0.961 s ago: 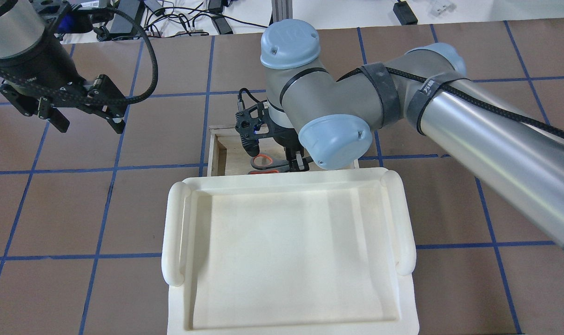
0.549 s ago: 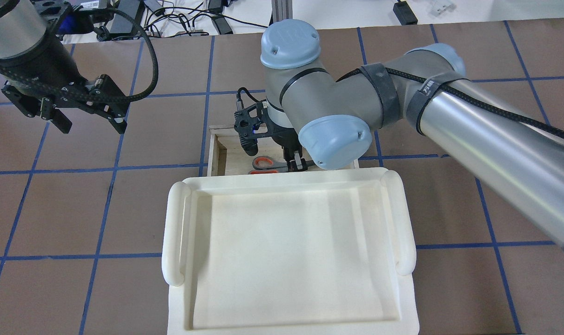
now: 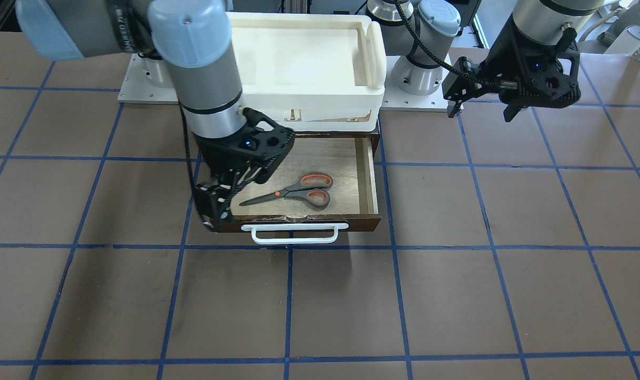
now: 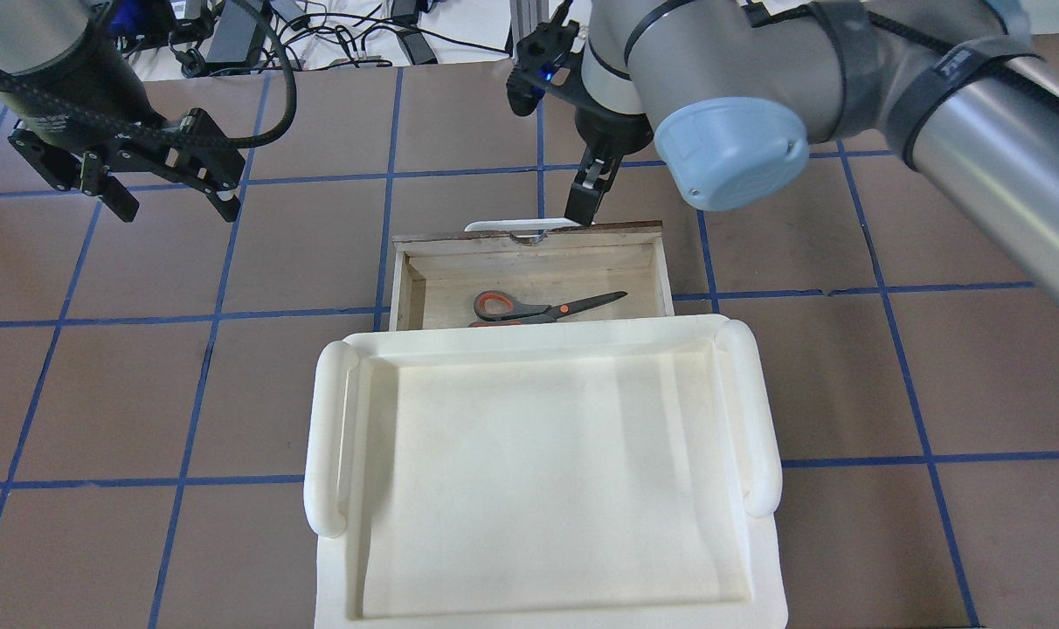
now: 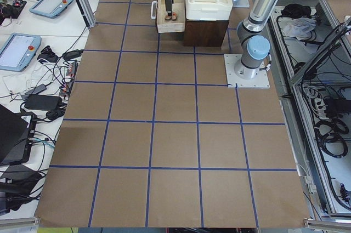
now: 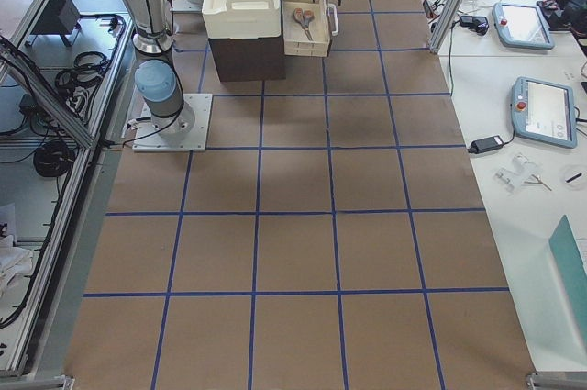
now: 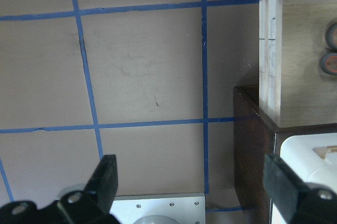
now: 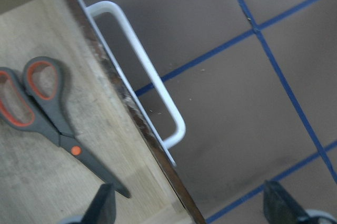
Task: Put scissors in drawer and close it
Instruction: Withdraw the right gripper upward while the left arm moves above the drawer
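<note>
Scissors (image 4: 538,307) are lying flat on the floor of the drawer (image 4: 529,255), so I judge the first half of the task as done. In the overhead view their orange-lined loops point to 9 o'clock and the blades to 3 o'clock, and nothing is holding them. The second half is left: the drawer is pulled out from under the white tray (image 4: 328,437), and its white handle (image 3: 293,240) is well out in front. The right gripper (image 4: 586,199) is at about 1 o'clock from the scissors, at the front panel near the end of the handle. Its fingers are spread wide and hold nothing. In the right wrist view one fingertip is over the inside of the drawer and the other is over the table outside. I cannot tell if it touches the panel. The left gripper (image 4: 173,205) is also spread wide and empty, well apart at about 10 o'clock from the drawer. Compared with half a second ago, the right gripper has left the inside of the drawer, where it was down over the scissors, and has gone to the front edge. The scissors have hardly shifted and now show in full. The drawer has not moved, and the left gripper has moved only a little.
</note>
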